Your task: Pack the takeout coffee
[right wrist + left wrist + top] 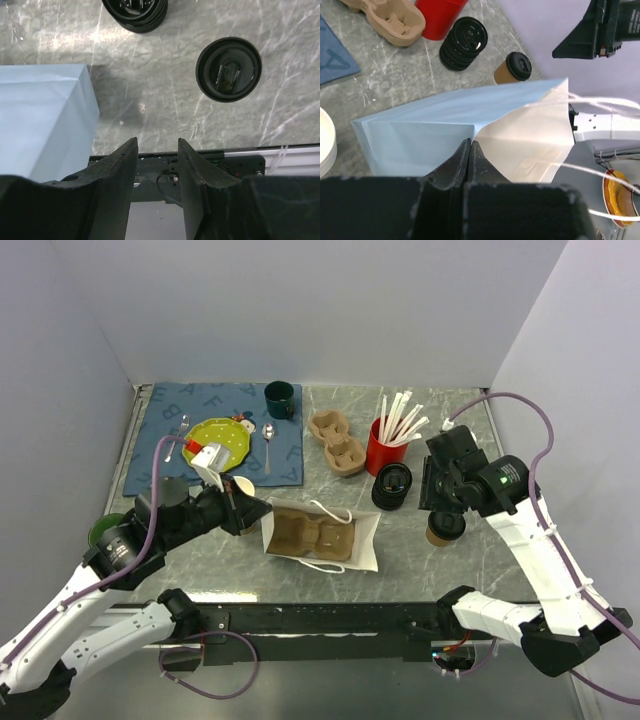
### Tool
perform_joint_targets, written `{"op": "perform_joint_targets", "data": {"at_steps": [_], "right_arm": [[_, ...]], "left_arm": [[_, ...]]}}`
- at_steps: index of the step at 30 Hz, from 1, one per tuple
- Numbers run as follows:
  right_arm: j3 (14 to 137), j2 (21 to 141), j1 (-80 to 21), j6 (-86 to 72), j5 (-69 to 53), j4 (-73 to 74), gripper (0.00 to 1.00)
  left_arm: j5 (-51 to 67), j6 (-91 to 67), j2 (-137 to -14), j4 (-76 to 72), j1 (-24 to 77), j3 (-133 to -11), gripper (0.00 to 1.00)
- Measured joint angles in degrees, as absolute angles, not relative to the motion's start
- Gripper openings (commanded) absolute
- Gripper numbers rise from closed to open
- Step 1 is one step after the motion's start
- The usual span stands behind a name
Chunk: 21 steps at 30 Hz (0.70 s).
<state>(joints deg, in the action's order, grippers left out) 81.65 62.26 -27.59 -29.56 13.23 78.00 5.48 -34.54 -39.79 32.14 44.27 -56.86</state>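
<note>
The takeout coffee [445,528], a brown paper cup with a black lid, stands upright on the marble table right of centre. It also shows in the left wrist view [515,67] and from above in the right wrist view [228,69]. My right gripper [440,500] hovers just above and behind it, open and empty [157,145]. A white paper bag [362,545] stands mid-table, mouth open, with a brown cup carrier [310,533] inside. My left gripper [250,512] is shut on the bag's left edge [470,142].
A stack of black lids [392,485] sits left of the coffee. Behind it are a red cup of straws [385,448] and stacked carriers [338,440]. A blue mat [215,435] holds a green plate, a spoon and a dark green mug [279,398]. Lidless paper cups [238,485] stand near my left gripper.
</note>
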Motion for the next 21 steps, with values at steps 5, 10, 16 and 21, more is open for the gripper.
{"op": "perform_joint_targets", "data": {"at_steps": [5,10,16,21], "right_arm": [[79.37,62.15,-27.38,-30.85,12.32,77.73,0.53],[77.47,62.11,-27.00,-32.12,11.97,77.32,0.60],[74.89,62.57,-26.22,-33.01,11.73,76.66,0.65],[74.54,63.00,-25.61,-33.41,11.07,75.37,0.67]], "left_arm": [[6.90,-32.64,-39.20,31.94,44.29,-55.88,0.01],[7.42,-28.91,-39.42,31.97,44.34,-55.88,0.01],[7.70,-23.99,-41.52,31.99,44.88,-55.99,0.01],[6.61,-21.71,-42.76,31.40,45.28,-55.18,0.01]]}}
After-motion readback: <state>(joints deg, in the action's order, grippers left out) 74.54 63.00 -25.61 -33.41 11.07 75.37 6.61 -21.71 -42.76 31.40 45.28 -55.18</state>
